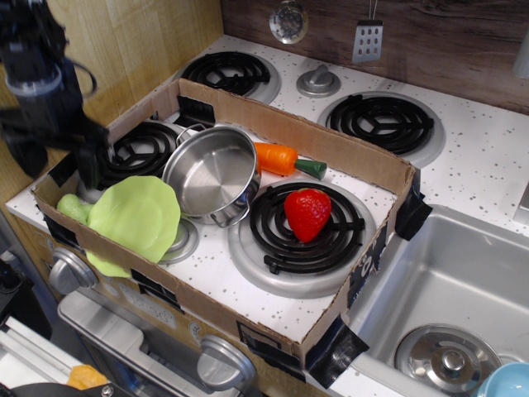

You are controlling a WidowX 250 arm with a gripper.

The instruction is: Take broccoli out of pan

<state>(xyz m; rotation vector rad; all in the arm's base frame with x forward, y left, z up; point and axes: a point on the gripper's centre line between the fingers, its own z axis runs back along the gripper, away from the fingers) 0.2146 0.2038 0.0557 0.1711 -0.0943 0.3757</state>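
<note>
The pan (213, 172) is seen empty: only bare steel is visible inside it, tilted slightly on the stove inside the cardboard tray (331, 157). The broccoli (73, 207) is found outside the pan, at the tray's left corner, resting on the stove surface and touching or partly tucked under the left edge of the lime-green plate (136, 217). From the pan, the broccoli lies at about 8 o'clock, with the plate between them.

Judgement on progress: the removal itself appears done, since the broccoli is out of the pan and set down. Only clearing the arm away appears to be left.

The gripper (56, 153) is blurred. Two dark fingers are seen hanging down well apart, with nothing between them, so it is read as spread wide and empty. The broccoli lies at roughly 5 o'clock from the gripper, below it and clear of it; no contact is seen.

The carrot (281, 157) and the strawberry (307, 212) are noted at the pan's 2 and 4 o'clock, untouched.
</note>
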